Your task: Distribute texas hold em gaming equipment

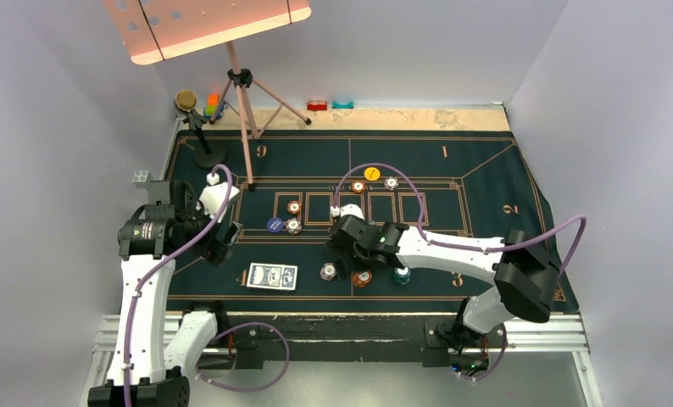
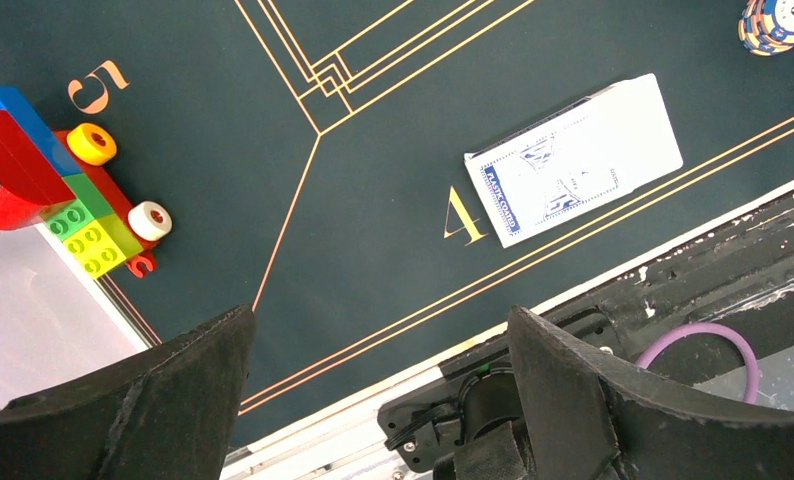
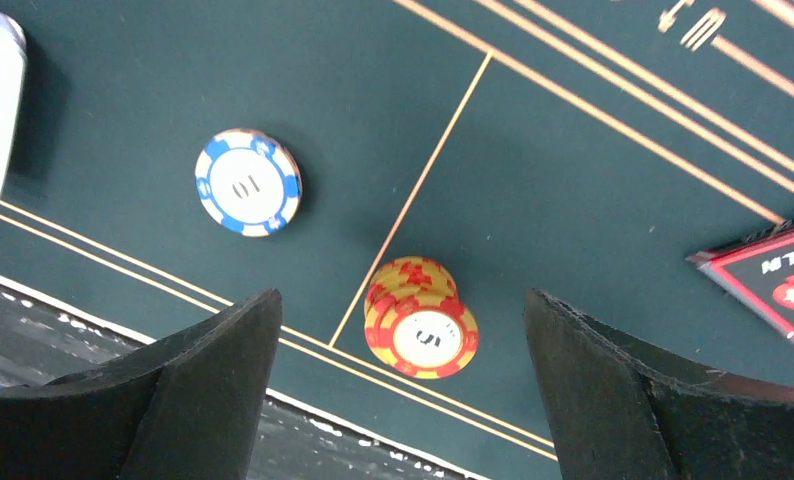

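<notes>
Nearest the arms, along the bottom edge of the mat (image 1: 486, 170) in the overhead view, a deck of cards (image 1: 272, 275) lay face down with its long side running left to right. To its right sat a short row of a blue-and-white chip (image 3: 248, 182), an orange chip stack (image 3: 420, 330) and a teal chip (image 1: 401, 275).

The right gripper (image 3: 401, 300) hung over that row with its jaws wide apart and nothing between them. In its wrist view the orange chip stack rested on the mat at lower centre, almost squarely in the gap and a little nearer the right finger. The blue-and-white chip lay well outside the gap, at upper left. A red marker (image 3: 768, 280) showed at the right edge. The stack is round, so no turn of the wrist seemed needed. A straight drop would probably put both jaws around it.

The left gripper (image 2: 381, 312) was also spread wide and empty. In its wrist view the deck lay up and to the right of the gap, its long axis slanting from lower left to upper right. Toy blocks (image 2: 43, 170) stood at the left edge. The left arm looked the nearer one to the cards, and the right arm the nearer one to the chips.

Farther up the mat lay a blue disc (image 1: 274, 225) beside more chips, and beyond them a yellow disc (image 1: 371, 173).
</notes>
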{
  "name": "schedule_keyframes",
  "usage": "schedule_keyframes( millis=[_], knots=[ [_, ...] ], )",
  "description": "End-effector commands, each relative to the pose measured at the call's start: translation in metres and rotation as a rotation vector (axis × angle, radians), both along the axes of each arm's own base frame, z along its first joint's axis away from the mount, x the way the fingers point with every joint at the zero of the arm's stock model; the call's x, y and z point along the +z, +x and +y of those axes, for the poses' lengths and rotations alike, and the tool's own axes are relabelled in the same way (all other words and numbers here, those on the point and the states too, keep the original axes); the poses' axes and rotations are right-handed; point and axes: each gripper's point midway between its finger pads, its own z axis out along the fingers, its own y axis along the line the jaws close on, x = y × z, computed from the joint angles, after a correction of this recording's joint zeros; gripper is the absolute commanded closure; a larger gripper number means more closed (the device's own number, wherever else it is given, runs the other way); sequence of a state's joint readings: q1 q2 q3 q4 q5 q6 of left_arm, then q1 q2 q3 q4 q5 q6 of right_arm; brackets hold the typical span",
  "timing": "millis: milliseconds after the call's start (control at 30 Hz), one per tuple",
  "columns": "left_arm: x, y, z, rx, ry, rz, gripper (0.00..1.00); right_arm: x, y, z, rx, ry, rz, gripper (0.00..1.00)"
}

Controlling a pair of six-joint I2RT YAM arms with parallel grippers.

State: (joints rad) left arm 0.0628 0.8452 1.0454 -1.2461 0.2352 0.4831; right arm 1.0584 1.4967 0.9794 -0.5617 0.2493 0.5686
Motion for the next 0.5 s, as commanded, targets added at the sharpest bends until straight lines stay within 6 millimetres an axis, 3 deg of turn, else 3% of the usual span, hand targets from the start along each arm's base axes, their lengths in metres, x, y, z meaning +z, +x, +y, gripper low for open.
schedule_keyframes(
  millis=[0, 133, 300, 467],
  knots=[
    [0.01, 0.001, -0.003, -0.023, -0.007, -0.04, 0.0, 0.003, -0.009, -0.001, -0.058, 0.04, -0.013, 0.07],
    [0.011, 0.0, -0.004, -0.025, -0.009, -0.043, 0.0, -0.009, -0.018, -0.001, -0.049, 0.041, 0.015, 0.07],
    [0.01, -0.001, -0.006, -0.034, -0.019, -0.041, 0.0, -0.027, -0.022, -0.002, -0.054, 0.015, 0.042, 0.17],
    [0.008, 0.0, -0.006, -0.033, -0.017, -0.039, 0.0, -0.031, -0.02, -0.004, -0.059, -0.007, 0.038, 0.26]
  ],
)
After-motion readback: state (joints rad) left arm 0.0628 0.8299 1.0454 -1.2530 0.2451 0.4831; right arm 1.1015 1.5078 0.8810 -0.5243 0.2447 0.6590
